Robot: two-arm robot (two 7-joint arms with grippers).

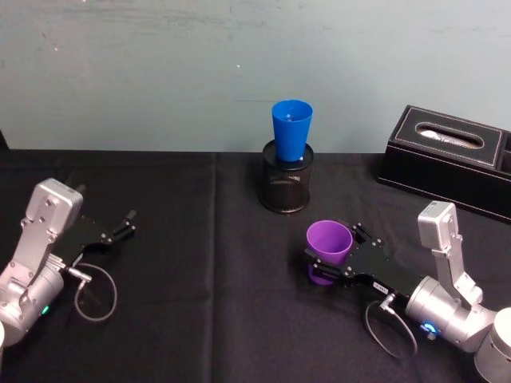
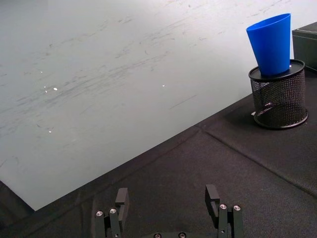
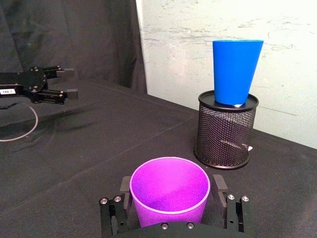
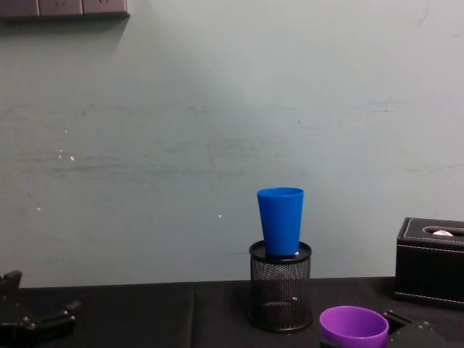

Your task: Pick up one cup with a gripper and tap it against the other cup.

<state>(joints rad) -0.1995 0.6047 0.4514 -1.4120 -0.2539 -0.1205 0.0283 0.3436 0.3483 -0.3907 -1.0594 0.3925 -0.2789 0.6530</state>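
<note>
The short purple cup (image 1: 329, 242) stands upright on the black cloth at the right front, seen close up in the right wrist view (image 3: 169, 197) and low in the chest view (image 4: 354, 326). My right gripper (image 1: 334, 255) is open around it, one finger to each side of its body (image 3: 171, 210). The tall blue cup (image 1: 291, 129) stands on a black mesh pen holder (image 1: 286, 185) farther back, apart from the purple cup (image 3: 237, 70) (image 4: 281, 221). My left gripper (image 1: 121, 227) rests open over the cloth at the far left (image 2: 167, 198), with nothing between its fingers.
A black leather tissue box (image 1: 451, 159) sits at the back right near the wall. Black cloth (image 1: 207, 303) covers the table between the arms. A pale wall (image 1: 160, 72) rises directly behind the table. A grey cable (image 1: 96, 291) loops beside the left arm.
</note>
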